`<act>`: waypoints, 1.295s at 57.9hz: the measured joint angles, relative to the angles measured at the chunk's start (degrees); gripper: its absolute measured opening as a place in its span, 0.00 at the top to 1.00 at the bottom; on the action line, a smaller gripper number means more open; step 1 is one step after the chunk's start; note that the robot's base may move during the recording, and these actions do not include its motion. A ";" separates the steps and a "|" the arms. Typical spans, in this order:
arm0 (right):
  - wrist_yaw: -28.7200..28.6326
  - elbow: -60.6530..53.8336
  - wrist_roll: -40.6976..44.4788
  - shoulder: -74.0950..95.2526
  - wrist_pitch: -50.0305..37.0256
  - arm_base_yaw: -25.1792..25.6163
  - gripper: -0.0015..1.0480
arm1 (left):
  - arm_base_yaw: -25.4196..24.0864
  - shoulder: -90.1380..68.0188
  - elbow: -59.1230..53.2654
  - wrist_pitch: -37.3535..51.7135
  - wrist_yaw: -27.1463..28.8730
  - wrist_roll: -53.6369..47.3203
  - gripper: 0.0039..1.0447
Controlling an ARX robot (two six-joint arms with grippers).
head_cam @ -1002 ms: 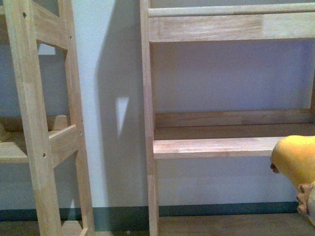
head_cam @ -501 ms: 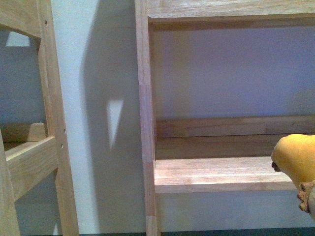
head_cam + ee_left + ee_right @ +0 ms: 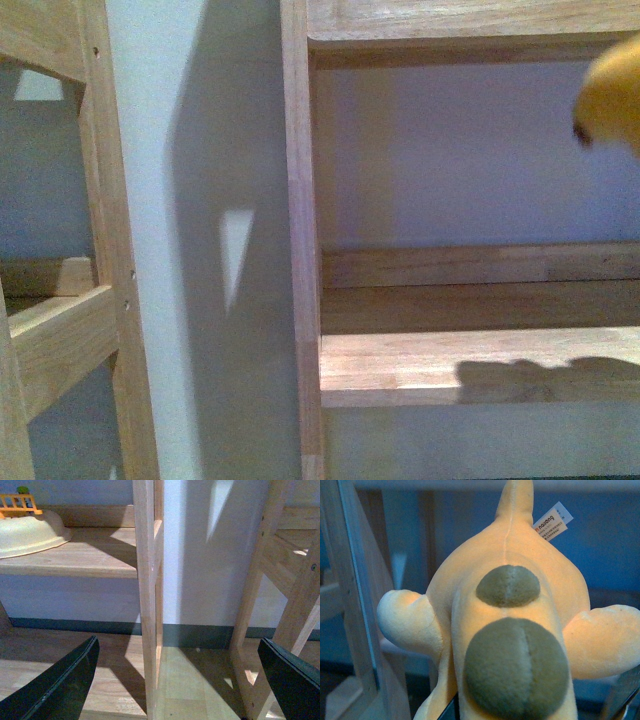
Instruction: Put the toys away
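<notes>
The yellow-orange plush toy (image 3: 612, 92) shows as a blurred corner at the upper right of the front view, above the wooden shelf board (image 3: 400, 365). In the right wrist view the plush toy (image 3: 510, 630) fills the picture, with two grey-brown round patches, stubby limbs and a white label. My right gripper is shut on the plush toy; its fingers are mostly hidden under the toy. My left gripper (image 3: 177, 680) is open and empty, its dark fingers (image 3: 65, 680) low above the wooden floor, facing a shelf upright (image 3: 147, 595).
Two wooden shelf units stand against a pale wall, with bare wall (image 3: 300, 240) between them and a second frame (image 3: 100, 250) at left. A cream bowl (image 3: 27, 532) and an orange toy fence (image 3: 20, 502) sit on a low shelf in the left wrist view.
The plush toy has risen from beside the shelf board at lower right to the upper right, now blurred. Its shadow now falls on the shelf board.
</notes>
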State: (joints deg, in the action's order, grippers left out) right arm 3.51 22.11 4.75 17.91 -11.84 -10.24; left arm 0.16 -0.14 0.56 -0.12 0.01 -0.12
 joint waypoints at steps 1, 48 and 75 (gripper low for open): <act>0.09 0.92 0.46 0.46 -0.02 -0.22 0.92 | 0.00 0.00 0.02 0.00 0.00 0.00 0.06; 0.72 60.00 1.36 49.33 2.82 -7.04 0.92 | 0.00 0.00 0.02 0.00 0.00 0.00 0.06; -1.90 93.68 -14.12 75.69 17.46 -3.15 0.92 | 0.00 0.00 0.00 0.00 0.00 0.00 0.06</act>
State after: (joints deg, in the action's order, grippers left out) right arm 1.61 115.79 -9.37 93.60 5.63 -13.39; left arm 0.16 -0.14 0.56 -0.12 0.01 -0.12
